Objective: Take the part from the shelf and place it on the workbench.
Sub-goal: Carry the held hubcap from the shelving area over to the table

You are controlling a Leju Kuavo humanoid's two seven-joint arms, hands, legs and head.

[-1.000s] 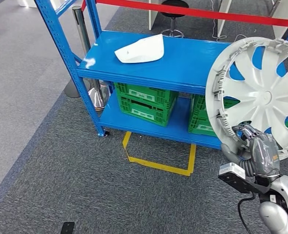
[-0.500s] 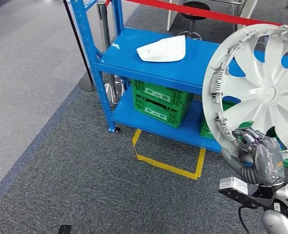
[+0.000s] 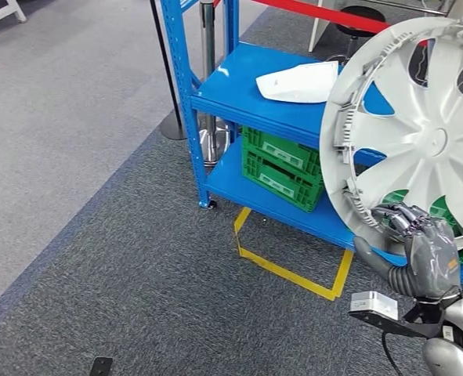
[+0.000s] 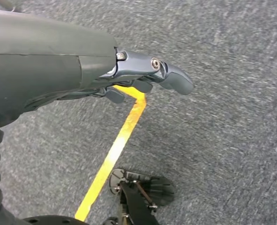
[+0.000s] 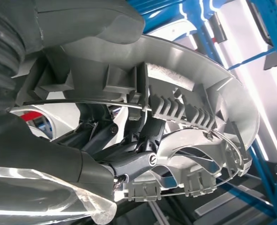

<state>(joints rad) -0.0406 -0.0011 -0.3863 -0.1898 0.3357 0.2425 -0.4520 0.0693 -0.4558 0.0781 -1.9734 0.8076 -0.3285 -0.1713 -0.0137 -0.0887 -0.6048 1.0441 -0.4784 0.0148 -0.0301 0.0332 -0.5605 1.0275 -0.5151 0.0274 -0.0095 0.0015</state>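
Observation:
A large silver wheel cover (image 3: 415, 129) stands upright at the right of the head view, in front of the blue shelf (image 3: 264, 98). My right hand (image 3: 427, 254) grips its lower rim from below. In the right wrist view the fingers (image 5: 130, 161) hook through the wheel cover (image 5: 186, 117) from its ribbed inner side. My left hand (image 4: 144, 77) hangs over grey carpet with fingers stretched out and nothing in it. A white curved part (image 3: 299, 82) lies on the shelf's top board.
Green crates (image 3: 282, 160) sit on the shelf's lower board. A yellow tape square (image 3: 294, 254) marks the carpet before the shelf. A stanchion post (image 3: 207, 78) and a red barrier tape (image 3: 317, 12) stand behind. Open grey carpet spreads to the left.
The whole picture has shifted right, so the camera has turned left; the shelf now sits further right. My right hand keeps its grip on the wheel cover.

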